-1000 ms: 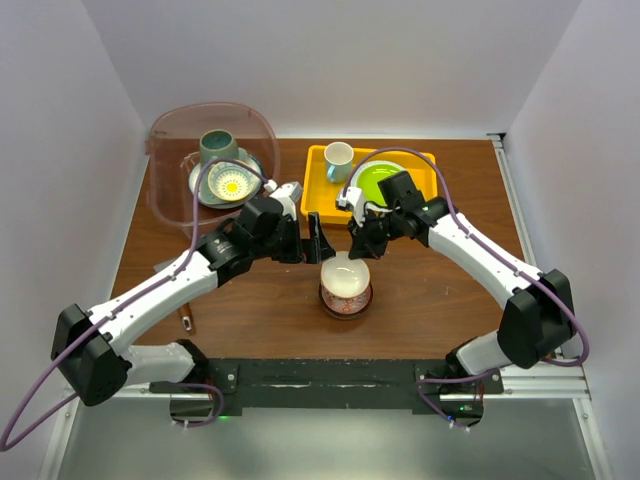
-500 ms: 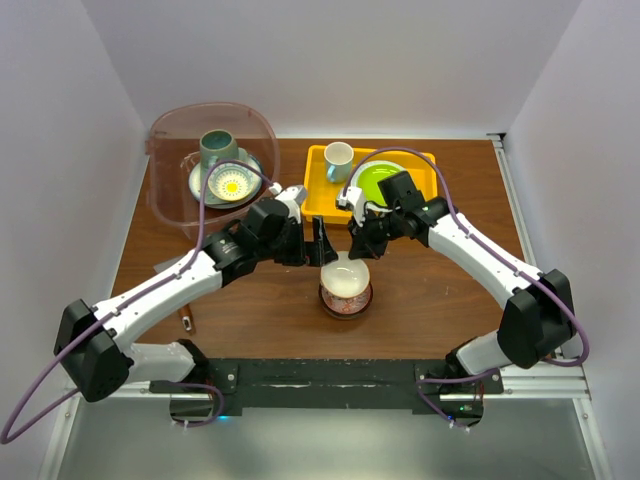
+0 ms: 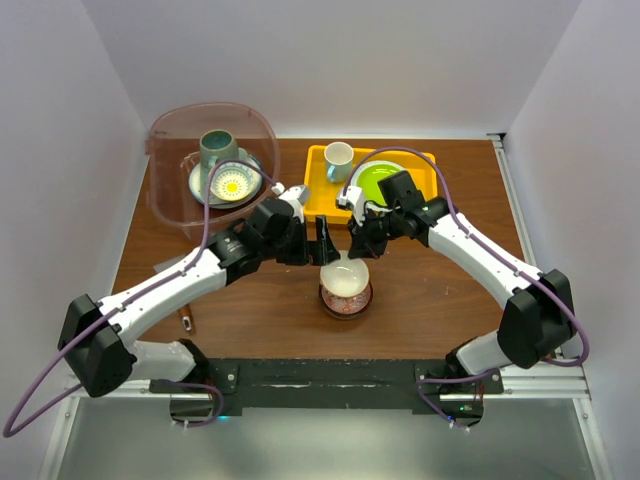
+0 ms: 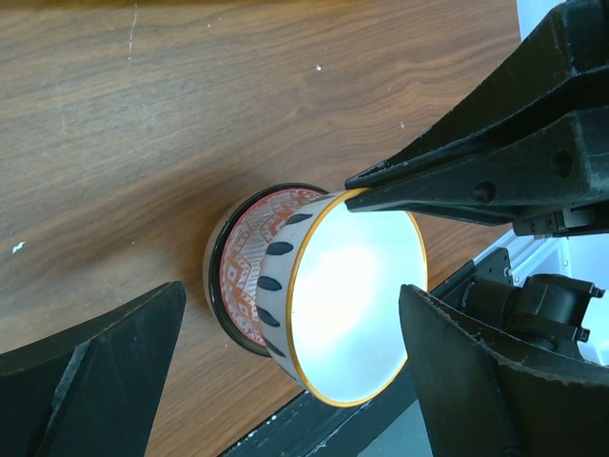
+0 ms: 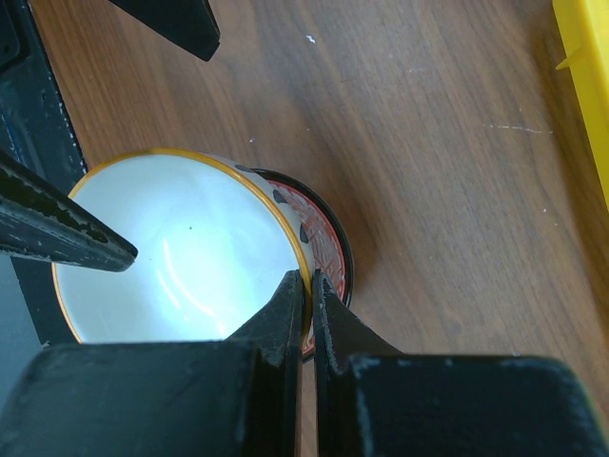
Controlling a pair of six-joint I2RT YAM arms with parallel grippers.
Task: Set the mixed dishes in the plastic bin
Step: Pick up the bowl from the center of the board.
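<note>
Pinching the far rim of the bowl [image 5: 181,257], the right claw [image 5: 309,286] is closed on it, one finger inside and one outside. That white, gold-edged bowl is held in the air above a red-patterned lower bowl [image 5: 328,243] on the table [image 3: 440,300]. Just off the bowl's far-left side, the left claw [image 3: 322,242] stands spread wide, holding nothing. Beyond the bowl lies the yellow tray [image 3: 318,185]. Well off to the bowl's far left stands the bin [image 3: 165,205], with a mug [image 3: 217,147] and plate [image 3: 232,183] inside.
</note>
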